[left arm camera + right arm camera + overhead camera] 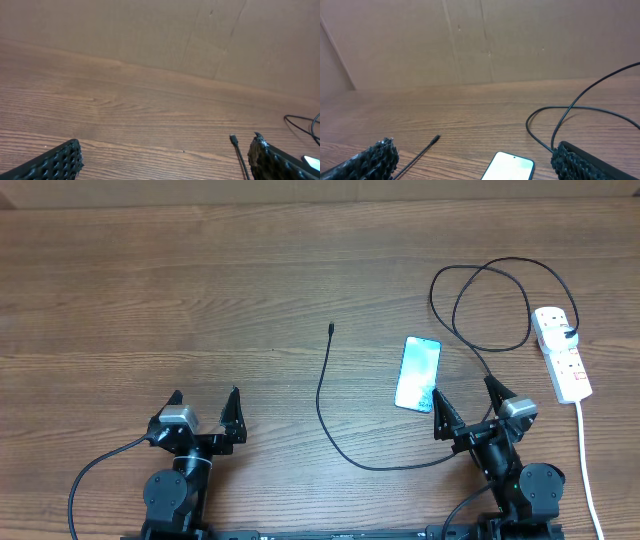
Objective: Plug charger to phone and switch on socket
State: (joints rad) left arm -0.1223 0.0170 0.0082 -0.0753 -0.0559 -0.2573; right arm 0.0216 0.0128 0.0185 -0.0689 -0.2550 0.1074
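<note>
phone axis near-far | charger tip points far | left pincer, right pincer agape, empty

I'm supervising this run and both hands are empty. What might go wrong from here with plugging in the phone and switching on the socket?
1. The charger has a tiny plug tip lying flat on the table; it may slip from a pinch.
2. Its cable passes close by the right hand; moving that arm might snag it and drag the plug.
3. The phone lies loose, so pushing the plug in may slide it.
</note>
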